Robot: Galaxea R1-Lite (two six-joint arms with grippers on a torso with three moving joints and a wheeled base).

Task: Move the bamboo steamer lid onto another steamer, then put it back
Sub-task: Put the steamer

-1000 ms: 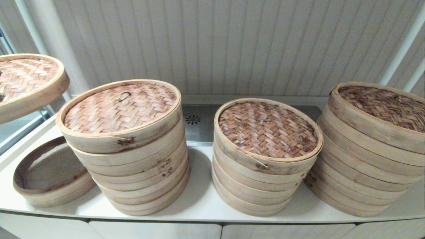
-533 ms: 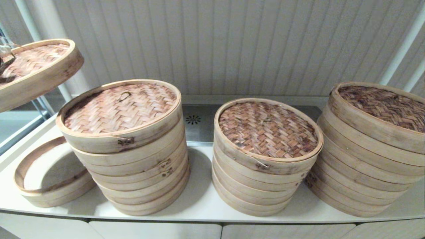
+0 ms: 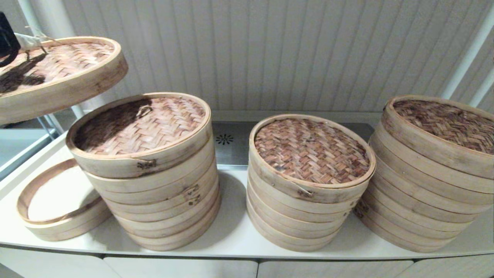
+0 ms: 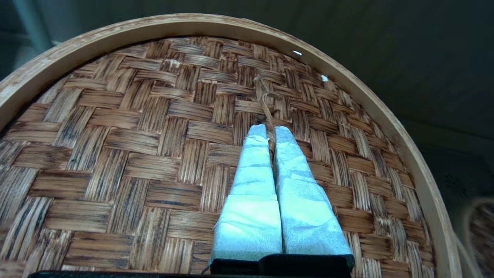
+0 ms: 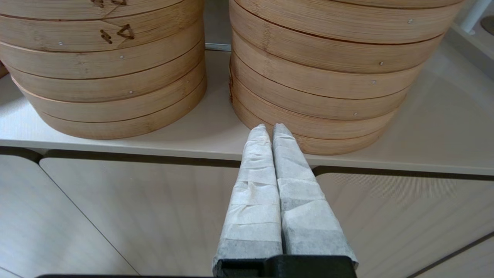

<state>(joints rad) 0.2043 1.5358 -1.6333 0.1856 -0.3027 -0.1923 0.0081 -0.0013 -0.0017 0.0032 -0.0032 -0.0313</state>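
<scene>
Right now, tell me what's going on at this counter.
The left hand is shut on the string loop of a bamboo steamer lid and holds it tilted in the air, above and to the left of the leftmost tall steamer stack. Below it, an open low steamer sits uncovered on the counter. Two more lidded stacks, the middle stack and the right stack, stand untouched. The right hand is shut, parked low in front of the counter.
</scene>
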